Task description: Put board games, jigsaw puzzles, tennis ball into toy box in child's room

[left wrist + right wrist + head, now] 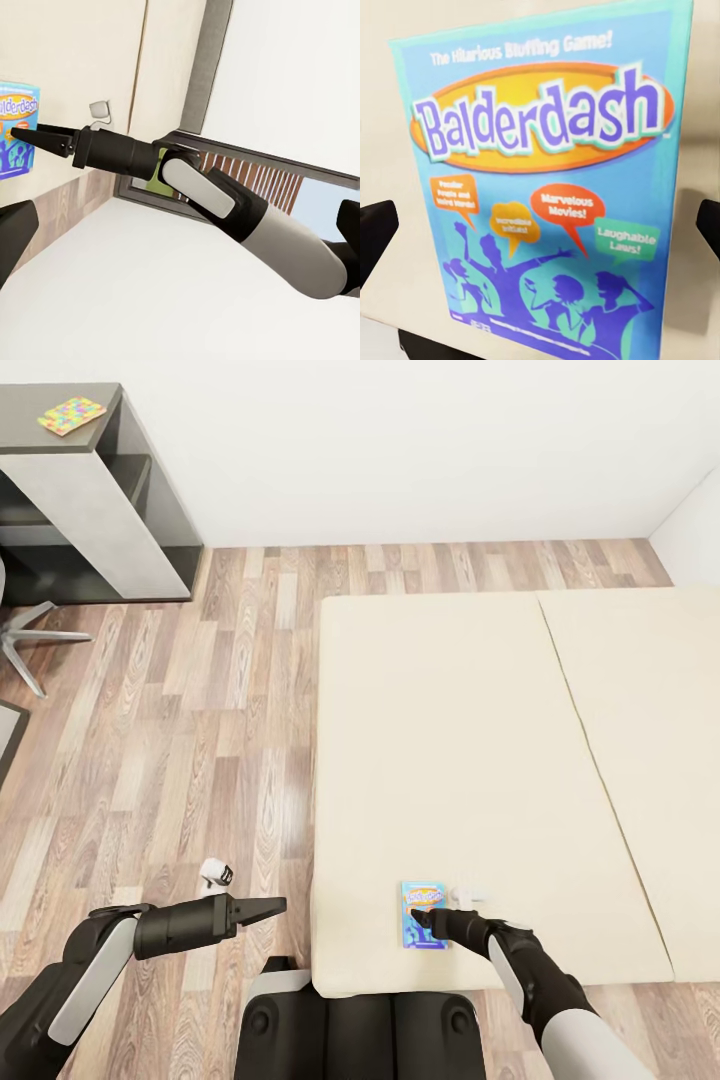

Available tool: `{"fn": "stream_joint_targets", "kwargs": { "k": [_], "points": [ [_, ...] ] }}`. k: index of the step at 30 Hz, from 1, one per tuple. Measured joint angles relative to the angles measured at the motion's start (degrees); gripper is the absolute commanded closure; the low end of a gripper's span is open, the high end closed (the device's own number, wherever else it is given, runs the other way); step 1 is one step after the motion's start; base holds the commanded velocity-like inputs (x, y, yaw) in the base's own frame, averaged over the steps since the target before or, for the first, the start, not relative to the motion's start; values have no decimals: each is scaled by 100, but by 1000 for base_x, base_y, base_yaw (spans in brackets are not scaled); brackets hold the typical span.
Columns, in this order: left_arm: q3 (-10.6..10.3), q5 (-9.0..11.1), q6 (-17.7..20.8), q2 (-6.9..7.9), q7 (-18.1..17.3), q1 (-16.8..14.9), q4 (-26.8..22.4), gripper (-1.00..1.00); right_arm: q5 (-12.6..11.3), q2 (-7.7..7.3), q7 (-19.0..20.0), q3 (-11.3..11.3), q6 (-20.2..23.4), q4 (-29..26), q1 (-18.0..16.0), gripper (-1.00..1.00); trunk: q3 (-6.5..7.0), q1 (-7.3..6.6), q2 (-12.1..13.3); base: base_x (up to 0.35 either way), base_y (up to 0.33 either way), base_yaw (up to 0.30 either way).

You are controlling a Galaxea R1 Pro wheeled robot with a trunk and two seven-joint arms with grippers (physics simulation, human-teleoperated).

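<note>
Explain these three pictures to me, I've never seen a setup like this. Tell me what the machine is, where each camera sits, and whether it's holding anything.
This is a simulated two-armed robot on wheels. The large picture looks down from its head: a beige bed, wood floor, and a desk in the far corner with a colourful puzzle on it. The other two cameras sit on the wrists. The right end effector hovers open over a small blue game box, titled Balderdash, lying on the bed near its edge; nothing is held yet. The left end effector hangs beside the bed over the floor; it is open. Its camera sees the right arm.
</note>
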Motion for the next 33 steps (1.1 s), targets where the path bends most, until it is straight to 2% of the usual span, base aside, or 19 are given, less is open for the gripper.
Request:
{"fn": "stream_joint_targets", "kwargs": {
  "k": [7, 20, 33],
  "points": [
    [0, 0, 0, -3, 0, 2, 0, -100, -7, 30, 8, 6, -2, 1, 1, -100, -1, 0, 0, 0, 0, 0],
    [-4, 0, 0, -7, 0, 0, 0, -100, -8, 215, 19, 15, -9, 2, 2, -100, -1, 0, 0, 0, 0, 0],
    [-1, 0, 0, -7, 0, 0, 0, -100, -1, 290, 17, 18, -16, 3, 0, -100, -1, 0, 0, 0, 0, 0]
  ]
}}
